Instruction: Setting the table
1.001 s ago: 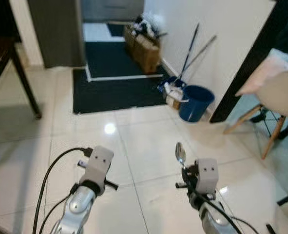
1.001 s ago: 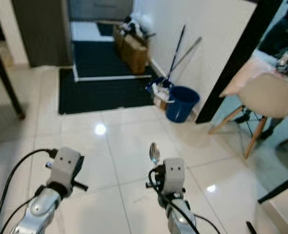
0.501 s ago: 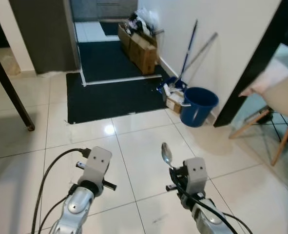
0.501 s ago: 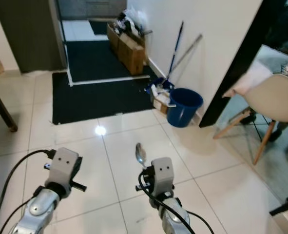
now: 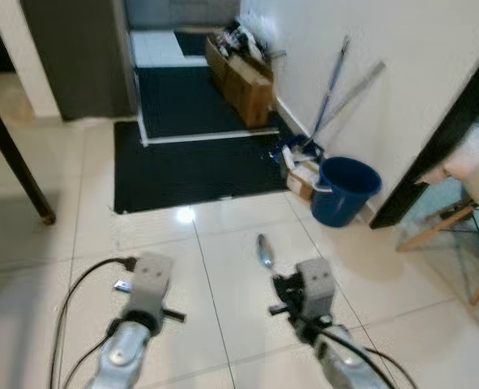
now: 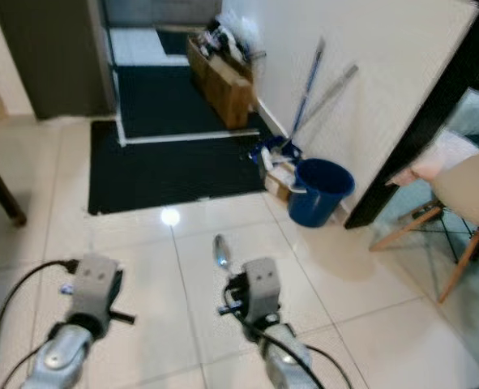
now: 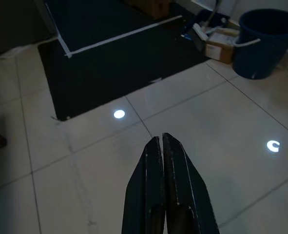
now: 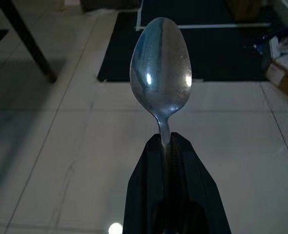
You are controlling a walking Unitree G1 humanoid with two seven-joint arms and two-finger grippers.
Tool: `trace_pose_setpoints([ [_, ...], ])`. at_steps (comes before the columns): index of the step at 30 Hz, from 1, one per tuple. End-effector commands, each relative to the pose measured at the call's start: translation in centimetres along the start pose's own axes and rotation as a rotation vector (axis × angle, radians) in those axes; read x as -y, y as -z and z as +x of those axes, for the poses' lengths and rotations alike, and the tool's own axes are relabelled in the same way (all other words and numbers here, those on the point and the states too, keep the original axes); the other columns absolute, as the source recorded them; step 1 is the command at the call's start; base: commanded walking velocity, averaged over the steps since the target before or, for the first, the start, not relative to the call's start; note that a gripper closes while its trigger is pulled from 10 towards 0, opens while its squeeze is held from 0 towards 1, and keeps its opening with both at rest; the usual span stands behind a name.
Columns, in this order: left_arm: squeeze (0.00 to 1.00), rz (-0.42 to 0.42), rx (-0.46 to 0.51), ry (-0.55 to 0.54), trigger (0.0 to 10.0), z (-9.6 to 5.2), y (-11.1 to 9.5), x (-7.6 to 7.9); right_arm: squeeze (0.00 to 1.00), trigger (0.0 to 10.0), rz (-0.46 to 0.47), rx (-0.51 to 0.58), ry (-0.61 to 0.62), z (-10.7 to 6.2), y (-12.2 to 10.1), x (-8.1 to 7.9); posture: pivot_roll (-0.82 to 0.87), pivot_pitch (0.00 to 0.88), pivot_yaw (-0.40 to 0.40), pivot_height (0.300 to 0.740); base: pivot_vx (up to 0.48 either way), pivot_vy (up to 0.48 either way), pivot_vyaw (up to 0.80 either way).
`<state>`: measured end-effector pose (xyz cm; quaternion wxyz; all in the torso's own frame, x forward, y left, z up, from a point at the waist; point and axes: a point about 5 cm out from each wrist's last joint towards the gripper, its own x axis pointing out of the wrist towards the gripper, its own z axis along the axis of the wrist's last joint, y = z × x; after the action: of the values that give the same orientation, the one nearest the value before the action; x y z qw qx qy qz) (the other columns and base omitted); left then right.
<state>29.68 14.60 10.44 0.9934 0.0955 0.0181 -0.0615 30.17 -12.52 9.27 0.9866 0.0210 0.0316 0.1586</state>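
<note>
- Right wrist view has the right pincer [image 8: 167, 146] clamped on the handle of a metal spoon [image 8: 161, 68], both black fingers pressed against the thin neck just below the bowl.
- The spoon stands upright out of the fingertips, bowl uppermost and facing the camera, with pale tiled floor [image 8: 85, 146] beyond it.
- From the head, the spoon's bowl [image 5: 263, 250] rises ahead of the right wrist block, over the floor tiles.
- The left pincer [image 7: 162, 146] has its two fingers closed together with nothing between them, held out over the floor at about the same height as the right one, well apart from it.
- A black cable [image 5: 77, 292] loops from the left wrist.
- Ahead of both pincers lies a dark mat [image 5: 190, 162] with a white line across it.
- Beyond the right pincer and off to its right, a blue bucket [image 5: 344, 190] stands by the white wall, with long-handled mops [image 5: 336, 81] leaning on the wall just behind it and small boxes [image 5: 301, 172] beside it.
- Farther along the wall sits a brown cardboard box [image 5: 243, 77].
- Off to the left, a dark furniture leg [image 5: 16, 158] stands on the tiles.
- At the far right, the edge of a pale chair [image 6: 466, 190] with wooden legs shows.
</note>
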Motion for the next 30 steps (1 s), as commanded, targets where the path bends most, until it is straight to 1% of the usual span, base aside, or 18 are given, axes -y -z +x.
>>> trace_pose_setpoints([
  [1,0.00,-0.001,-0.032,0.005,10.0,-0.04,0.68,-0.17,0.00,10.0,0.018,-0.023,0.014,-0.49,0.91,-0.11,0.07,0.149,0.008,0.740,0.480,0.000,0.00],
  [6,0.00,0.000,-0.029,0.007,10.0,0.18,0.43,-0.16,0.00,10.0,0.020,-0.022,0.030,-0.66,0.98,0.16,0.07,0.148,0.013,0.740,0.480,0.000,0.00],
  [17,0.00,0.002,-0.032,0.012,10.0,0.24,0.48,-0.14,0.00,10.0,0.023,-0.014,0.040,-0.49,0.82,0.41,0.07,0.141,0.018,0.740,0.480,0.000,0.00],
  [25,0.00,0.007,-0.030,0.019,10.0,0.31,0.50,-0.16,0.00,10.0,0.037,0.015,0.034,-0.49,0.39,0.30,0.06,0.133,0.022,0.740,0.480,0.000,0.00],
  [30,0.00,0.007,-0.029,0.020,10.0,0.36,0.47,-0.12,0.00,10.0,0.037,0.023,0.043,-0.52,0.25,0.62,0.06,0.131,0.021,0.740,0.480,0.000,0.00],
])
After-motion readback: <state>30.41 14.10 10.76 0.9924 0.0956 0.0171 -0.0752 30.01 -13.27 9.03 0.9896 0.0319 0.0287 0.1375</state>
